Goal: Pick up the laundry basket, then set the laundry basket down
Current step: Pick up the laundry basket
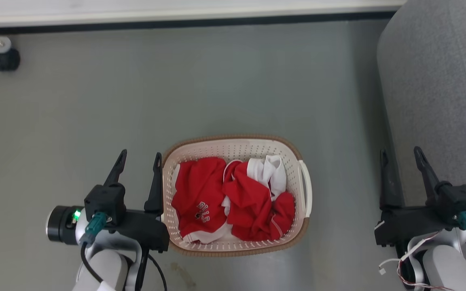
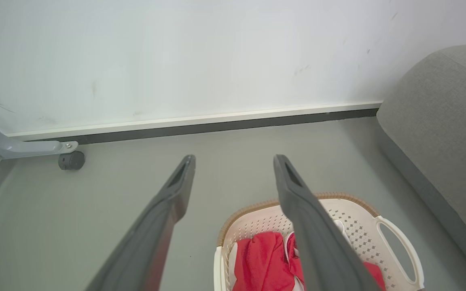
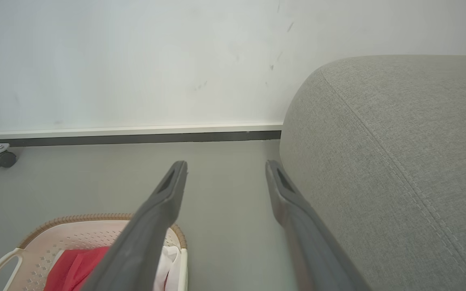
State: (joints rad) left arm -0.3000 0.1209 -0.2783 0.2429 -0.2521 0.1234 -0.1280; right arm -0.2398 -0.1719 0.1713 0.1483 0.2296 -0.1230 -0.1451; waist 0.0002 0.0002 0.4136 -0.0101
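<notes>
**Laundry basket [image 1: 233,150] sitting on the floor, not lifted**

So the laundry basket is down on the grey floor [image 1: 95,101], pretty much centre of the head view, between the two arms. It's got crumpled red clothes [image 1: 200,194] in it, plus a white piece [image 1: 271,165] toward the far right corner. The left gripper [image 1: 141,154] is still held up above the floor, short of the basket's left side, jaws apart, nothing between them. Its inner finger only looks to run along the brown rim from above, but it's not actually touching. The right gripper [image 1: 400,150] is well apart from the basket's white right handle [image 1: 306,188], jaws apart too, just beside the grey sofa [image 1: 439,81]. A white baseboard [image 1: 176,16] runs along the far edge, with a black caster [image 1: 5,60] at the far left.
</notes>
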